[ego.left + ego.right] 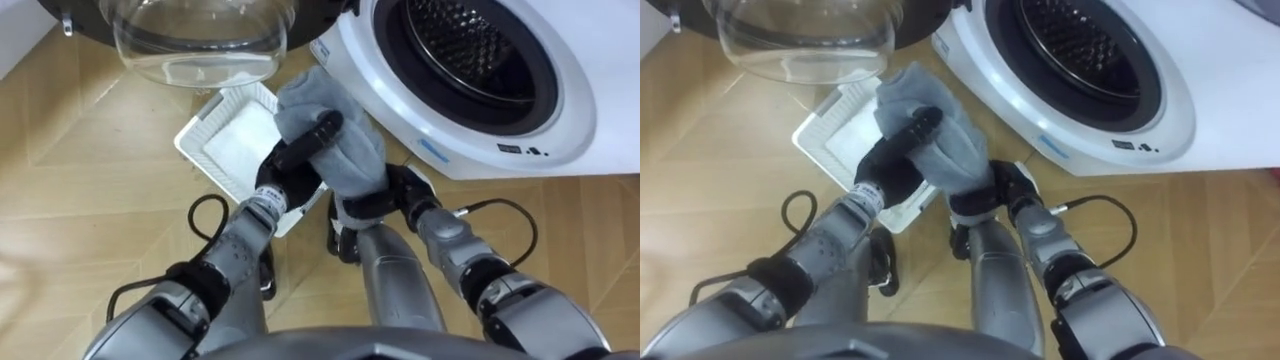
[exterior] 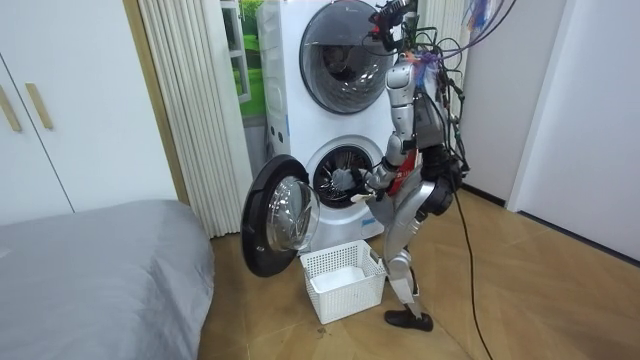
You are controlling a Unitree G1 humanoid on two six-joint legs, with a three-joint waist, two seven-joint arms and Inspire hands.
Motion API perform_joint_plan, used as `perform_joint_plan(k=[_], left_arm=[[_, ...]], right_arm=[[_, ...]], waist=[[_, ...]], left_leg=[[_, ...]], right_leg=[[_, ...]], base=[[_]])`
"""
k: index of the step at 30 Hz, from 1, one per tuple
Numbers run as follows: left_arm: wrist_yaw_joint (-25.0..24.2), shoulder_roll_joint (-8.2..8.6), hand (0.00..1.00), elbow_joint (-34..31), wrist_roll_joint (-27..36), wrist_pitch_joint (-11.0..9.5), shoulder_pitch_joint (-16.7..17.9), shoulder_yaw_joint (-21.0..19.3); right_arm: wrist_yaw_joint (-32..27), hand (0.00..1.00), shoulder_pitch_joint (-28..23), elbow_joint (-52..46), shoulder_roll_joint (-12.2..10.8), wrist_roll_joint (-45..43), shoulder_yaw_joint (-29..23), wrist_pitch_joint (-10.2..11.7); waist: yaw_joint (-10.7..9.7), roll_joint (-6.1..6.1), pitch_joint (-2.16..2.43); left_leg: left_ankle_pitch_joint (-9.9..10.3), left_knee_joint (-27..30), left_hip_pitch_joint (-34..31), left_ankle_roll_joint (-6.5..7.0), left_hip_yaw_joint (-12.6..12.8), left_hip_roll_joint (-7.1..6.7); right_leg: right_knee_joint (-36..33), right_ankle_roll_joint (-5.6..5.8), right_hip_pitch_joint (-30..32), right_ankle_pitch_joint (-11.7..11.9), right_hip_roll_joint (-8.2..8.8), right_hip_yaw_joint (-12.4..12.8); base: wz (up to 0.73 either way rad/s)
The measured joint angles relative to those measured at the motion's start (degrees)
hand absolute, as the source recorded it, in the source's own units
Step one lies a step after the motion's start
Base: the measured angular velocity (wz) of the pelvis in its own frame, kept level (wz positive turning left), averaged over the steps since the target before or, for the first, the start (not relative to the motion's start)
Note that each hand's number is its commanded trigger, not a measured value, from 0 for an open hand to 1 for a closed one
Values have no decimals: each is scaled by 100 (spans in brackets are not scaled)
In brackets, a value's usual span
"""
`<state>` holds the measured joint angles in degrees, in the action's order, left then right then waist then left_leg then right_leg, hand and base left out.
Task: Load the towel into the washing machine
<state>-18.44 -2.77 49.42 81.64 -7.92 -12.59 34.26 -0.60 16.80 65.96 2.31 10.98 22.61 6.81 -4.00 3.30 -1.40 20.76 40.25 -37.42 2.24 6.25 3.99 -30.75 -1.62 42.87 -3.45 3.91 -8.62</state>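
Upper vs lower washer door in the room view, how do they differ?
The upper door is shut against its machine; the lower door is swung wide open to the room view's left. The upper door covers its opening; the lower door leaves the drum exposed. Both are round, with a clear window.
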Motion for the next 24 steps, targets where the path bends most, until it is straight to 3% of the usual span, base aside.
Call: perform_joint_plan(k=[6,7,8,17,20,22,24], left_arm=[[-153,-11,100,0,238,34,314,-23],[-174,-10,41,0,269,37,346,-23],[-199,-11,0,0,309,37,393,-23],[-486,-13,0,-11,442,45,488,-33],[-603,-20,0,0,418,128,480,-213],[-626,-51,0,35,410,155,453,-281],[-598,-111,0,128,357,169,412,-280]], right_arm=[[5,100,-172,-189,27,-421,-27,-156],[6,100,-187,-198,28,-468,-36,-159],[10,100,-214,-216,30,-516,-39,-175],[-17,100,-240,-241,31,-643,-162,-189],[-31,100,-240,-236,18,-620,-317,-191],[-72,100,-239,-205,26,-446,-351,-192],[-164,100,-202,-130,39,-177,-382,-196]], waist=[[195,-120,25],[210,-125,23],[260,-131,21],[306,-139,16],[329,-143,12],[394,-149,4],[487,-155,-35]], left_leg=[[-81,-159,24,-66,-22,-65],[-90,-173,25,-69,-25,-67],[-97,-181,20,-80,-31,-62],[-147,-333,29,-111,-47,-62],[-147,-359,25,-112,-46,-54],[-147,-364,21,-112,-47,-52],[-147,-390,16,-112,-48,-54]], right_leg=[[20,-52,10,-35,18,-13],[20,-57,15,-39,21,-14],[23,-65,24,-44,15,-22],[130,-89,26,-37,0,-88],[171,-90,23,-38,-12,-98],[183,-90,23,-38,-18,-94],[214,-88,24,-37,-19,-98]], base=[[5],[5],[4],[1],[0],[0],[0]])
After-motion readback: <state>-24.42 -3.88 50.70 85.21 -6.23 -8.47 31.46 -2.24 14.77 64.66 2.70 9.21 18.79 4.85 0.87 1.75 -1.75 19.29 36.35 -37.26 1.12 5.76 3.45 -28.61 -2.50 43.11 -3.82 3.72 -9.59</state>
